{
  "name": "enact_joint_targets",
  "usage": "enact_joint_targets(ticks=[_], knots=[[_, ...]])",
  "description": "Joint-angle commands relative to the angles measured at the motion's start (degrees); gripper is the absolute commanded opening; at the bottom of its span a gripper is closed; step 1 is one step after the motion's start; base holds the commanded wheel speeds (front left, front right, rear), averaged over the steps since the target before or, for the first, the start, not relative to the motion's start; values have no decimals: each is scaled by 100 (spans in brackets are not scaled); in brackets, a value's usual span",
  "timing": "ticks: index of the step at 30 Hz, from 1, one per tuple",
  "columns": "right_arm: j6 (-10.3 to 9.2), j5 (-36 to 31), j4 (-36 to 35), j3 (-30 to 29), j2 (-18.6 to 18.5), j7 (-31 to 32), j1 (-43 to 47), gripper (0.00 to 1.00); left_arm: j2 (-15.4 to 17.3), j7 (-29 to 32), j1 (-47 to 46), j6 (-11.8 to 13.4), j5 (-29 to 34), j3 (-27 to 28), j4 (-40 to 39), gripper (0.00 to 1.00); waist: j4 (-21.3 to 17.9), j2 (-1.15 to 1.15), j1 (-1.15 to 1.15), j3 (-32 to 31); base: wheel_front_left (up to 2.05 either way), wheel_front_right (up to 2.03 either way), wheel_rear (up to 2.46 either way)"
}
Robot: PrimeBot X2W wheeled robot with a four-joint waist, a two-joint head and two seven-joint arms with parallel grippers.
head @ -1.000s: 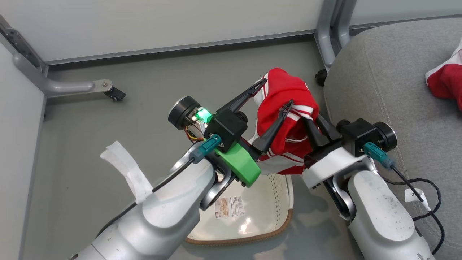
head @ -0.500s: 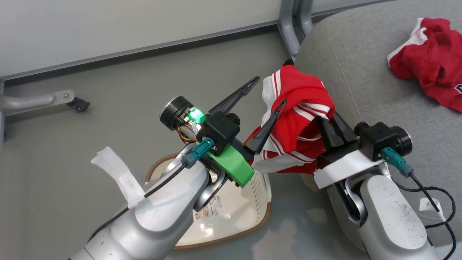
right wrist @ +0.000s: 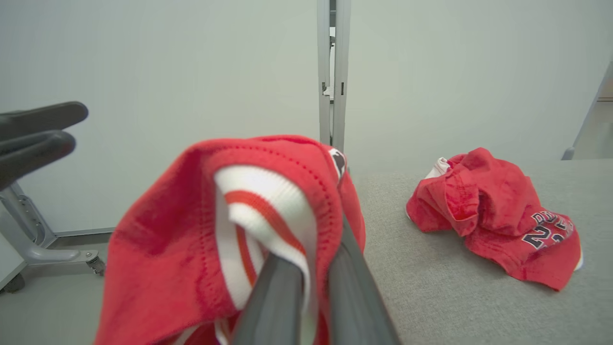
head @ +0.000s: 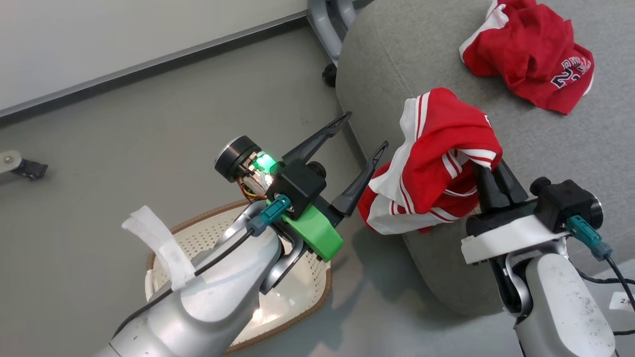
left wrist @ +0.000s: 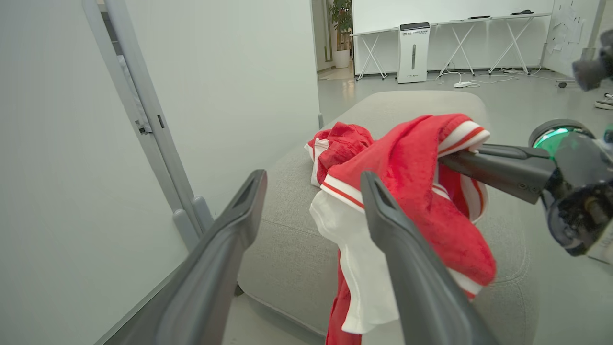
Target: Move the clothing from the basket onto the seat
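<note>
Now the right gripper is pinching the red garment over the edge of the seat; left gripper is gaping empty.

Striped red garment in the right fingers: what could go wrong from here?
1. The striped red garment hangs at the seat's edge, partly over the floor; released here, it may slide off.
2. The right fingers pinch only its striped band, so it could slip out.
3. The open left fingers stand close beside the cloth and may snag it.
</note>
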Motion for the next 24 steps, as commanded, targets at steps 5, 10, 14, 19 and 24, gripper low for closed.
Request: enact_joint_targets(ticks=[5, 10, 14, 19, 24], knots=[[-4, 84, -148, -210, -14, -13, 246, 0, 60, 1, 53, -18, 58, -39, 24, 100, -567, 0, 0, 119, 0, 0, 0], [-4, 148, -209, -409, -14, -13, 414, 0, 79, 1, 51, -38, 68, -87, -3, 100, -819, 0, 0, 163, 0, 0, 0], [-4, 192, -245, -528, -15, -13, 524, 0, 95, 1, 87, -41, 78, -119, -11, 100, -948, 0, 0, 185, 0, 0, 0], [-4, 256, -273, -616, -16, -13, 577, 0, 115, 1, 127, -31, 73, -124, -33, 100, -990, 0, 0, 195, 0, 0, 0], [-4, 244, -324, -673, -16, -13, 312, 0, 147, 1, 106, -25, 84, -87, -60, 100, -930, 0, 0, 249, 0, 0, 0]])
